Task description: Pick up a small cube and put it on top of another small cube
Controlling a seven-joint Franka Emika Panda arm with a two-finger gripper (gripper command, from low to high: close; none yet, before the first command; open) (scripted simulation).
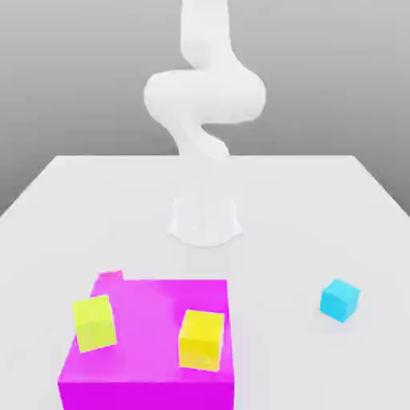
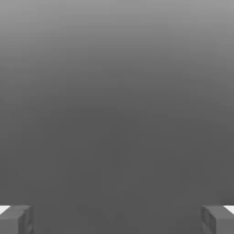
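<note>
Exterior view: the blue cube (image 1: 339,300) sits on the pale table (image 1: 280,232), toward the exterior view's right, well apart from the magenta box (image 1: 148,320). It is turned at an angle, so that its top and two of its sides show, a corner edge pointing roughly toward the camera.

The box stands toward the exterior view's left, its flat top and front face both in sight. The lime cube (image 1: 94,323) overlaps the box's edge on the exterior view's left, slightly turned. The gold cube (image 1: 201,340) lies over the box's top close to the opposite edge, also a little turned. These two cubes are apart from each other, with bare magenta between them. At the box's far corner, on the exterior view's left, a small pink piece (image 1: 110,275) peeks out; whether it rests on the box or just behind it, I cannot tell.

Beyond the box, around the middle of the table, the white arm (image 1: 204,96) rises from its flared base (image 1: 205,220), bending to the exterior view's left and right on its way up.

In the hand view, the tool (image 2: 117,219) is open, its two fingers (image 2: 23,220) wide apart with a smooth grey backdrop (image 2: 117,114) between and beyond them.
</note>
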